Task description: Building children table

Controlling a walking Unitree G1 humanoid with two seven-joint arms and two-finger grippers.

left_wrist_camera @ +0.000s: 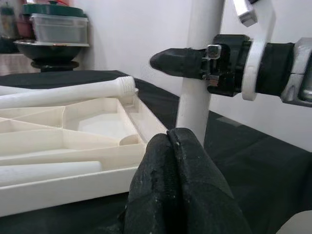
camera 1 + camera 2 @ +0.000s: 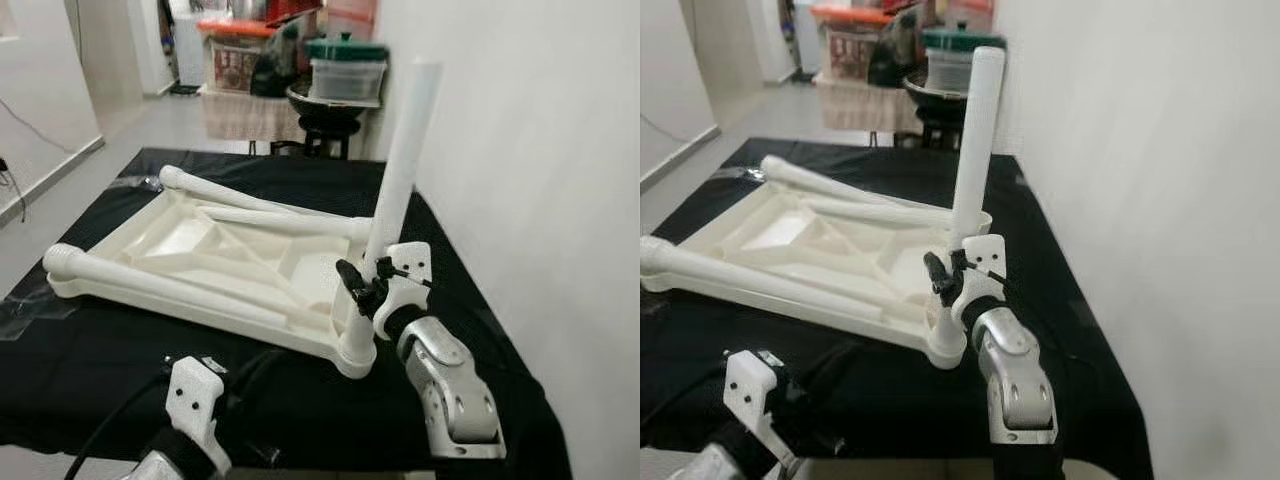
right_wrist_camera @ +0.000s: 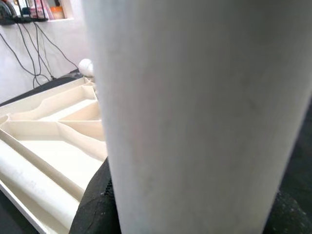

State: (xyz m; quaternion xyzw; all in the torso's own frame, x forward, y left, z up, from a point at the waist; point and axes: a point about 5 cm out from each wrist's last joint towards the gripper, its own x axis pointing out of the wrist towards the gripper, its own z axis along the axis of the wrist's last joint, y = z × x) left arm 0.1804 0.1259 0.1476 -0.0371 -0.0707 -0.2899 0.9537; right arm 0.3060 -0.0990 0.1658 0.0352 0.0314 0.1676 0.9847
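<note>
Low at the near left, the left gripper (image 1: 170,146) hangs over the black cloth (image 2: 480,300), fingers pressed together on nothing. Beside it the white tabletop (image 2: 200,255) lies upside down on that cloth, loose legs (image 2: 160,285) resting across it. At its near right corner, the right gripper (image 2: 365,278) is clamped round the upright leg (image 2: 402,160) standing there.

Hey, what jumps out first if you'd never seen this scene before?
The white table leg stands upright at the near right corner of the upside-down white tabletop, gripped low down by the right claw. The tabletop lies on a black cloth, with more loose legs lying across it. The left claw waits shut, close in front of the corner.
</note>
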